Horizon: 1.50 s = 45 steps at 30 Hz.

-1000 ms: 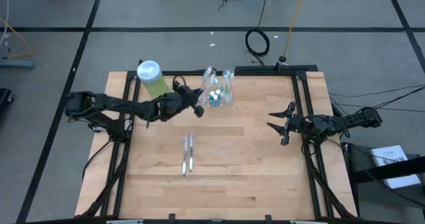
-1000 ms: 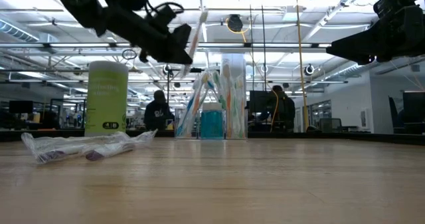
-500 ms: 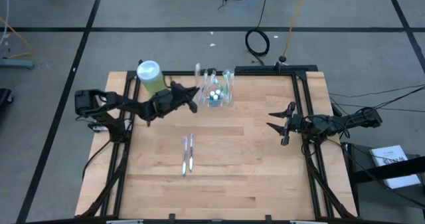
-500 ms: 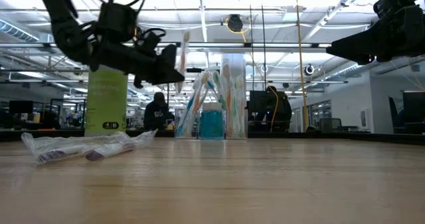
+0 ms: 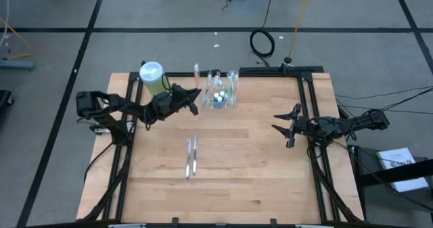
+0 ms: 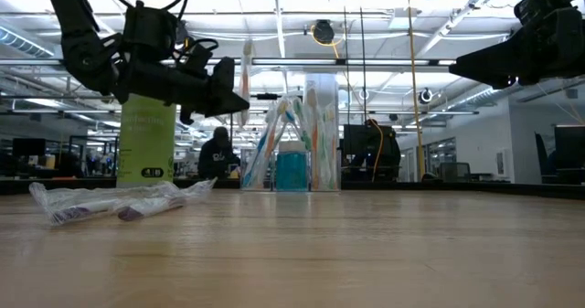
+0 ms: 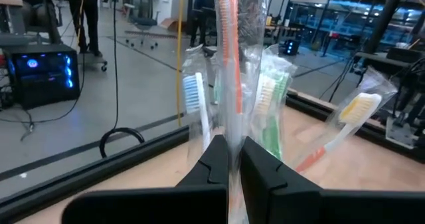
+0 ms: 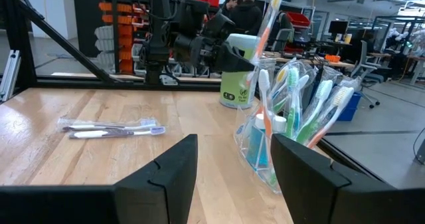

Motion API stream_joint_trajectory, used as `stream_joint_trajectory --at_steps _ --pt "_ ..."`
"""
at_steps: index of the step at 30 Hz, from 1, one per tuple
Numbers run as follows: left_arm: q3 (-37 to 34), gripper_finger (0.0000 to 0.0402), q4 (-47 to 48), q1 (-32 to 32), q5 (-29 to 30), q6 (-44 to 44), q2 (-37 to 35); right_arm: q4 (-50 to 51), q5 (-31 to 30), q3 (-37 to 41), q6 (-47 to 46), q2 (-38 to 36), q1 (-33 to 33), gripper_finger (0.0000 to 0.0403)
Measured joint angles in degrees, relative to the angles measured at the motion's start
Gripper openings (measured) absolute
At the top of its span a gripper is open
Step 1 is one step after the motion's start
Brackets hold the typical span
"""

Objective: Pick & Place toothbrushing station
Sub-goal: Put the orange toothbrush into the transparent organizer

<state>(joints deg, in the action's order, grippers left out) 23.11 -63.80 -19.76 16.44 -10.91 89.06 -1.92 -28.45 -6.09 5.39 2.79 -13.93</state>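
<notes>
The toothbrushing station (image 5: 224,94), a small clear holder with several brushes and a blue tube in it, stands on its base at the table's far middle (image 6: 294,153) (image 8: 282,127). My left gripper (image 5: 195,107) (image 6: 238,100) hovers just left of it, shut on a wrapped orange-handled toothbrush (image 7: 228,58) (image 6: 247,66). My right gripper (image 5: 284,128) (image 8: 232,177) waits open at the table's right side, holding nothing. My left gripper pinches the wrapped toothbrush between its two fingers (image 7: 216,159), low on the handle (image 7: 230,134), clear wrapper included. The fingers lie level and across the brush, coming from the table's left. The brush stands upright above them, head up, clear of table and station.
A light-green bottle with a white cap (image 5: 153,79) (image 6: 146,143) stands at the far left, behind my left arm. Two wrapped toothbrushes (image 5: 191,157) (image 6: 119,201) lie flat at the table's middle. Bare wood (image 5: 257,180) lies in front and to the right.
My left gripper has sunk and drawn back toward the table's left, away from the station, still shut on the toothbrush. It has rolled, so the brush, which leaned toward the station, now stands upright.
</notes>
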Motion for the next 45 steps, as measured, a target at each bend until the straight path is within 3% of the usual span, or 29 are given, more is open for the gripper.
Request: stream_joint_trajectory --at_steps 12,22,45 --pt "4.6 0.0005 -3.9 1.0 1.7 -1.2 12.1 0.0 0.0 0.0 0.0 0.0 0.0 0.0183" --pt "8.4 0.0005 -3.4 1.1 0.7 -1.7 17.9 0.0 0.0 0.0 0.0 0.0 0.0 0.0183" --pt "8.5 0.0020 -2.6 3.8 3.0 -2.3 19.3 0.0 0.0 0.0 0.0 0.0 0.0 0.0183"
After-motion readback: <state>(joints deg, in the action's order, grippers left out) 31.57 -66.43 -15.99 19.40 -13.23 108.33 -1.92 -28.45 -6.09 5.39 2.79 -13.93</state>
